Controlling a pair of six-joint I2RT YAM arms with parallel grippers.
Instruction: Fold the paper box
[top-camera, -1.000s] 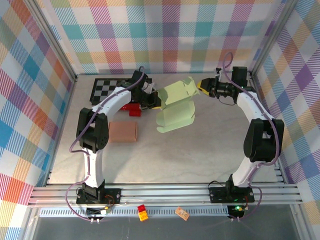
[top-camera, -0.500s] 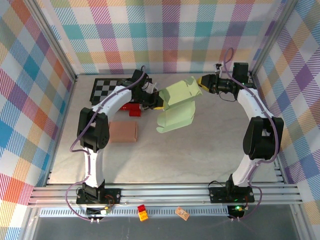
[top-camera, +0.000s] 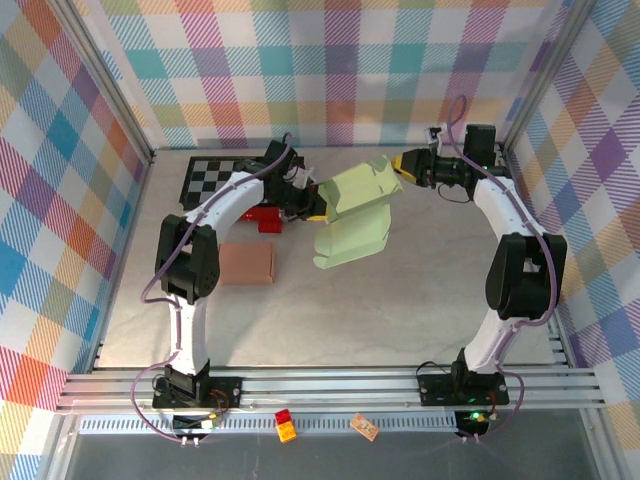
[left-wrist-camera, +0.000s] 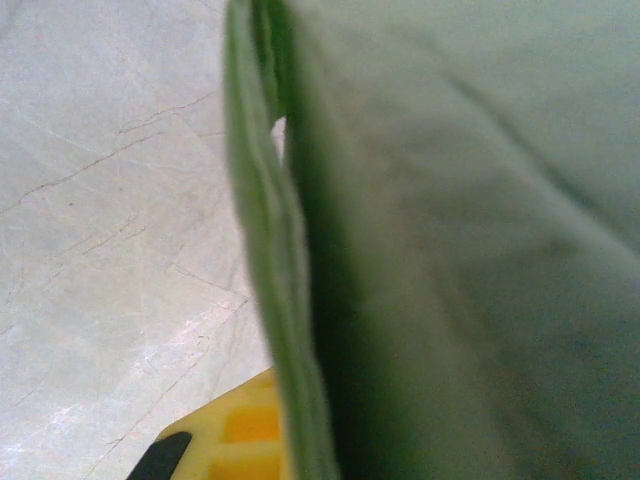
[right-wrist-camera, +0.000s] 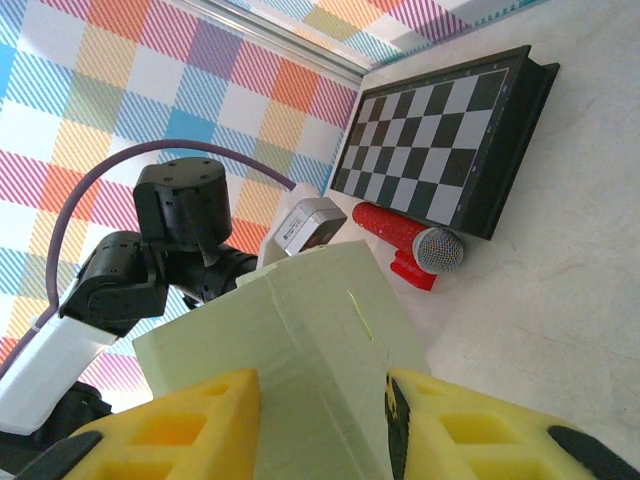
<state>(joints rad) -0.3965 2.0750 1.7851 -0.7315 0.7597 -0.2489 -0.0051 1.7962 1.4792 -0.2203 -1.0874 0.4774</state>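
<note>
Pinching the left edge of the box (top-camera: 352, 215), the fingers (left-wrist-camera: 215, 455) of the left gripper (top-camera: 320, 205) are pressed together on the paper. In the left wrist view the green sheet stands edge-on and blurred across the right side. One yellow finger shows just under it, and bare table (top-camera: 420, 300) lies to the left.

The box hangs clear of the table, about midway between left and right in the far half. It is pale green and half formed. A wider upper part ends in a notched flap at its far right corner, and a narrower panel drops toward the near side.

At that far right corner is the right gripper (top-camera: 402, 164), pointing left with its yellow fingers apart. In the right wrist view a creased corner of the box lies in the gap between them. I cannot tell whether either finger touches the paper.

Left of the box, a red mic (right-wrist-camera: 405, 240) with a grey mesh head lies on the table. It is just on the near side of a board (top-camera: 212, 178) of black and white squares at the far left. A brown block (top-camera: 246, 263) sits nearer still, left of the box's hanging panel and apart from it.
</note>
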